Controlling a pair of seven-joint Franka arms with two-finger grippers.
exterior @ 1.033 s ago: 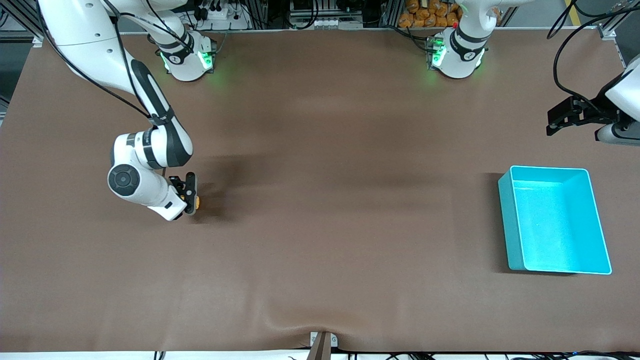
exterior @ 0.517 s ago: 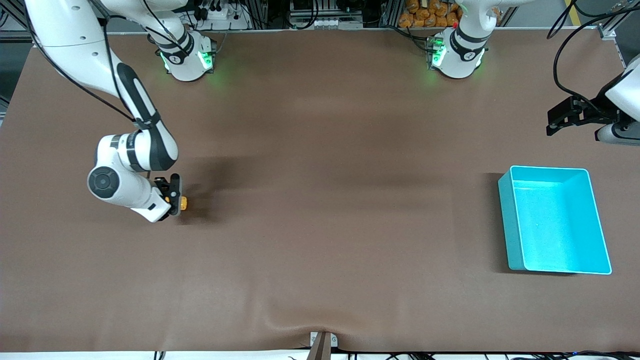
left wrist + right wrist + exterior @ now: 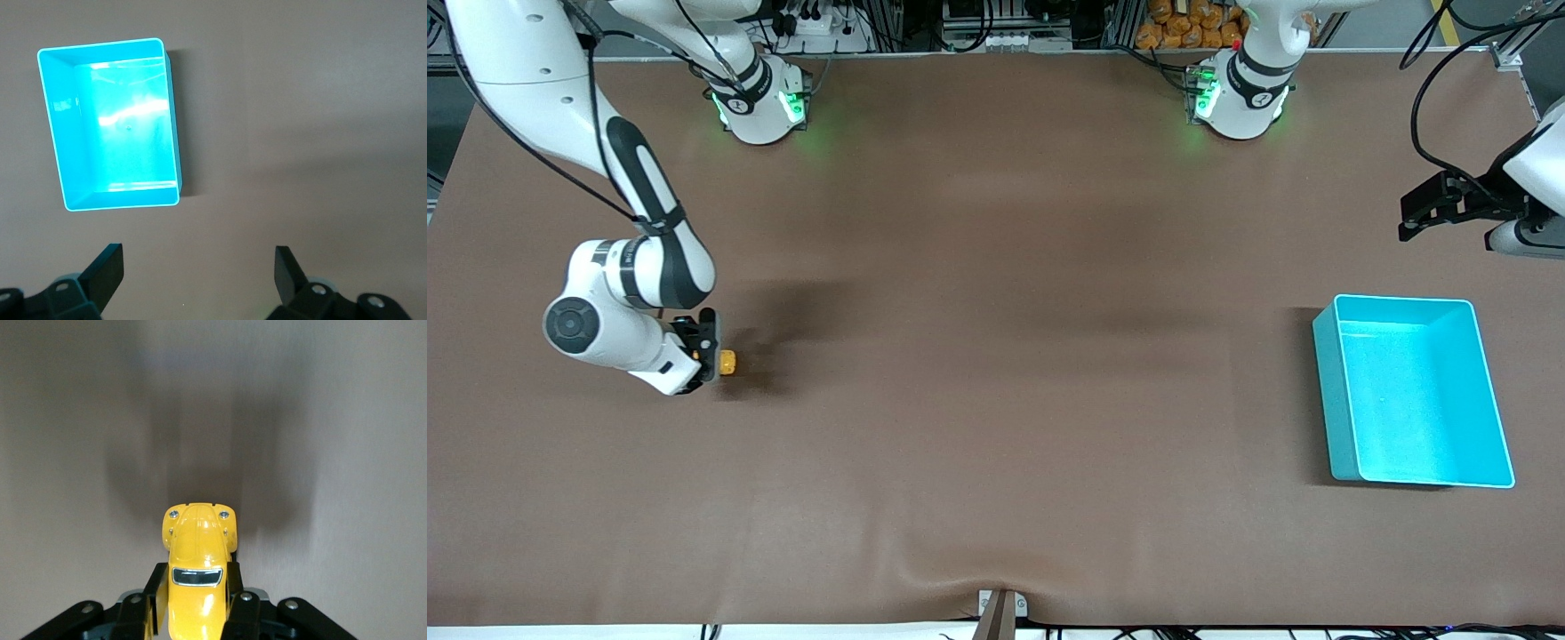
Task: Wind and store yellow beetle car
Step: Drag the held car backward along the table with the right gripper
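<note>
The yellow beetle car (image 3: 727, 362) is a tiny yellow-orange toy, gripped at its sides by my right gripper (image 3: 710, 354) low over the brown table (image 3: 996, 400) at the right arm's end. In the right wrist view the car (image 3: 197, 577) points away from the wrist, its dark window facing up, with a black finger (image 3: 235, 587) pressed against each flank. My left gripper (image 3: 1421, 213) is open and empty, held high above the table at the left arm's end, over the spot beside the turquoise bin (image 3: 1414, 391). The left wrist view shows the bin (image 3: 110, 123) empty.
The arm bases (image 3: 760, 102) stand along the table's edge farthest from the front camera. A small bracket (image 3: 1000, 609) sits at the edge nearest it. Cables and shelving lie past the bases.
My right gripper has dragged the car along the table toward the right arm's end, away from the bin. The left arm has not moved.
</note>
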